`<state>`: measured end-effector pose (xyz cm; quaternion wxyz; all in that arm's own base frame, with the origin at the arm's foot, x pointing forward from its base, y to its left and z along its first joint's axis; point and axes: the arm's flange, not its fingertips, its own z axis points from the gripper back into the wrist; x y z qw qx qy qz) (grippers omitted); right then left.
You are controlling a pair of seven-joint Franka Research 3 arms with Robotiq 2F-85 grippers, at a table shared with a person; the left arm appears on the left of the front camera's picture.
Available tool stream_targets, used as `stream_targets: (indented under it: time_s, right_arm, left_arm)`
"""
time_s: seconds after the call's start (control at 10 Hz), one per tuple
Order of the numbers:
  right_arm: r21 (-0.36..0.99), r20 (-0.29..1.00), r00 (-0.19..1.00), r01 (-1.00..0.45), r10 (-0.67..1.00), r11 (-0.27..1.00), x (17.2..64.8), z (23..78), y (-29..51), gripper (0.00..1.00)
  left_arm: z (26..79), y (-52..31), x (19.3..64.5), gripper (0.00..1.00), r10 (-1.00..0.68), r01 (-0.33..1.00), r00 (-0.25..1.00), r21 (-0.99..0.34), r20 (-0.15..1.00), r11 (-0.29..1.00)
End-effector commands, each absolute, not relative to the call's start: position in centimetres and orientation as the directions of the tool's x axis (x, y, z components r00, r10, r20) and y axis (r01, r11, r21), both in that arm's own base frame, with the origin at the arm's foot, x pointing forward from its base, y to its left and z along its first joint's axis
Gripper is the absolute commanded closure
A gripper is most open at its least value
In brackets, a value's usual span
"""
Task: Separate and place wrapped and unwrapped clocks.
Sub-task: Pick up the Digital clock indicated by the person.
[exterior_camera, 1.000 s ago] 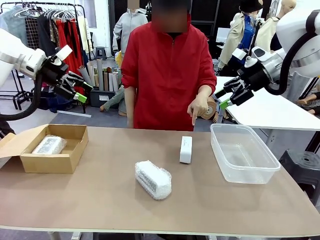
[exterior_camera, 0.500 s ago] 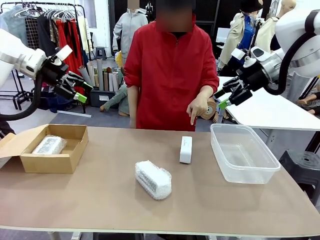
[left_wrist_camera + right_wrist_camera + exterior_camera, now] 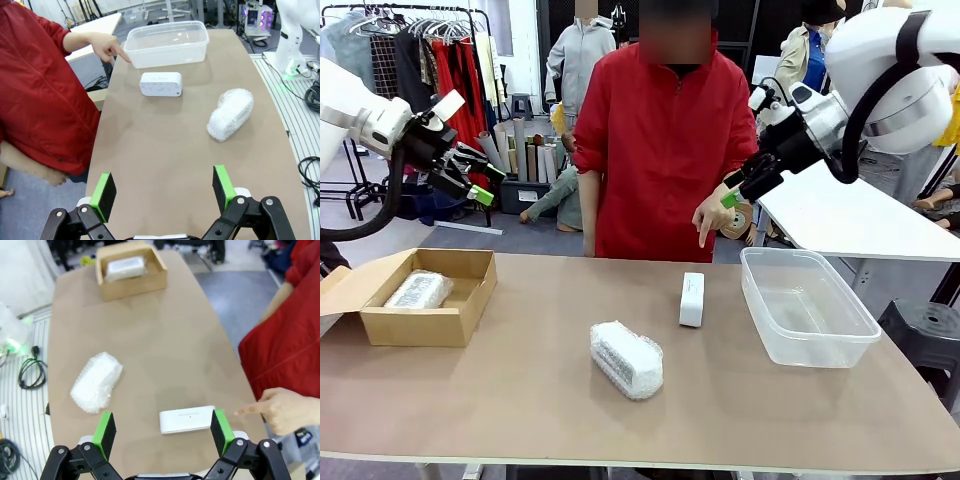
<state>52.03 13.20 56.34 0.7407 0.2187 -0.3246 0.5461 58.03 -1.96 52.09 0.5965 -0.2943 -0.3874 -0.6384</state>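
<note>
Off to the left, the left gripper (image 3: 480, 182) hangs in the air above the open brown cardboard box (image 3: 470, 305), its green-padded jaws spread wide and holding nothing, just where it was a second ago. Inside that box lies one white clock bundled in clear bubble wrap (image 3: 418, 290). A second bubble-wrapped clock (image 3: 626, 360) lies on the tan table (image 3: 520, 400) near the middle, and the bare white plastic clock (image 3: 691, 299) stands on edge just beyond it to the right, not touching it. None of the three has shifted. The person in the red jacket points a hand (image 3: 713, 213) down at the bare clock. The right arm is what has changed. The right gripper (image 3: 735, 188) was farther right, above the far end of the clear plastic tub (image 3: 820, 350). It has swung leftward and now hovers just beside the pointing hand, jaws wide apart and empty. The tub sits to the right of the bare clock. The left wrist camera catches the bare clock's broad, round-cornered face, with the tub behind it. The right wrist camera looks down on the clock's long smooth side, with the fingertip close by and the box with its bundle at the table's far end.
</note>
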Motion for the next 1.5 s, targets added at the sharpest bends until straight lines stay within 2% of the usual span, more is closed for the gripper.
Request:
stream_targets:
  time_s: [0.0,0.3,0.5,0.8,0.9,1.0,1.4]
  right_arm:
    - [-0.042,0.657,0.287,-0.910,0.697,0.414,50.5,56.7,14.7,0.00]
    - [-0.062,0.625,0.284,-0.911,0.727,0.409,50.5,57.5,16.1,0.00]
    - [-0.093,0.523,0.397,-0.853,0.755,0.513,50.6,57.3,17.3,0.00]
    - [-0.131,0.440,0.434,-0.835,0.786,0.534,51.0,56.5,17.6,0.00]
    - [-0.047,0.542,0.319,-0.912,0.777,0.408,51.2,56.6,17.1,0.00]
    - [-0.123,0.470,0.407,-0.848,0.783,0.515,50.8,56.3,16.8,0.00]
    - [-0.123,0.470,0.407,-0.848,0.783,0.515,50.8,56.3,16.8,0.00]
  left_arm:
    - [52.3,-1.8,58.0,0.00,-0.533,0.989,-0.120,0.149,0.837,0.012]
    - [52.3,-1.8,58.0,0.00,-0.533,0.989,-0.120,0.149,0.837,0.012]
    - [52.3,-1.8,58.0,0.00,-0.533,0.989,-0.120,0.149,0.837,0.012]
    - [52.3,-1.8,58.0,0.00,-0.533,0.989,-0.120,0.149,0.837,0.012]
    - [52.3,-1.8,58.0,0.00,-0.533,0.989,-0.120,0.149,0.837,0.012]
    - [52.3,-1.8,58.0,0.00,-0.533,0.989,-0.120,0.149,0.837,0.012]
    - [52.3,-1.8,58.0,0.00,-0.533,0.989,-0.120,0.149,0.837,0.012]
